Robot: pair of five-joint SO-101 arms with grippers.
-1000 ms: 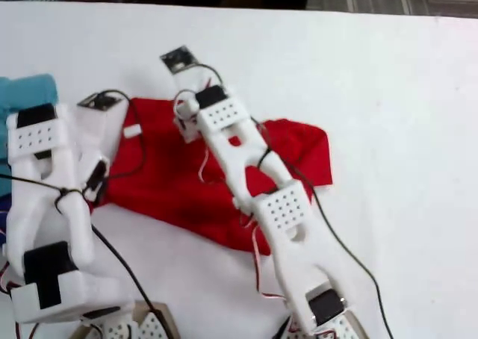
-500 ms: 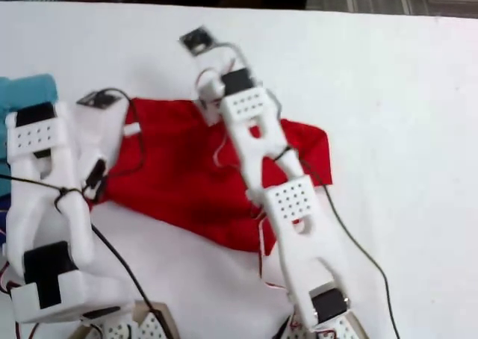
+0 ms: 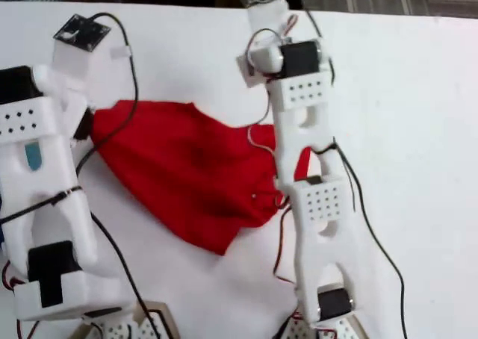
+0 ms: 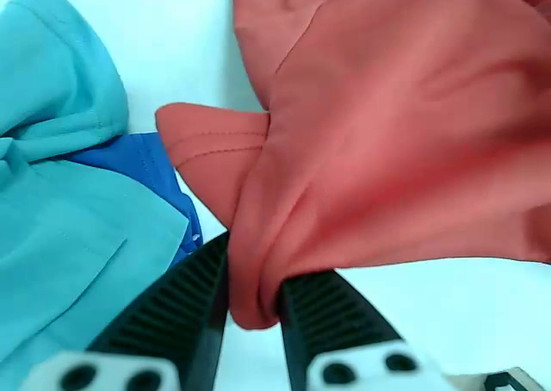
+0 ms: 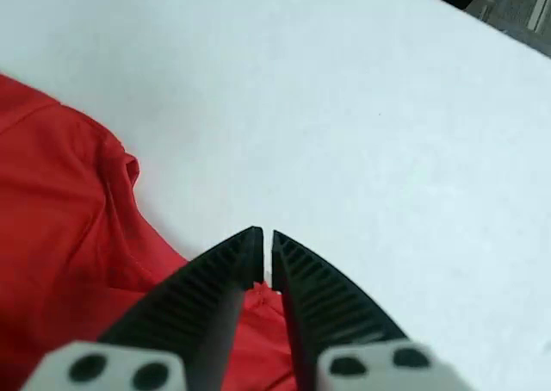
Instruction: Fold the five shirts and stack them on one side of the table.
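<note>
A red shirt [image 3: 187, 167] lies bunched on the white table [image 3: 403, 92] between the two arms. My left gripper [image 4: 254, 309] is shut on a fold at the shirt's left end [image 4: 387, 133], close to a teal shirt [image 4: 60, 193] with a blue shirt [image 4: 159, 163] beneath it. The left arm [image 3: 37, 167] stands along the table's left side and covers that grip from above. My right gripper [image 5: 263, 240] is shut with nothing between its tips, over bare table just past the red shirt's edge [image 5: 69, 201]. The right arm [image 3: 299, 100] stretches toward the far edge.
White table [image 5: 387, 107] stretches bare to the right and beyond the red shirt. Both arm bases and their cables [image 3: 119, 264] crowd the near edge. The table's far edge [image 3: 388, 14] meets a dark floor.
The left arm has risen and swung toward the far side, dragging the red shirt's left end with it. The right arm moved off the shirt toward the far edge. The shirt is now narrower and bunched.
</note>
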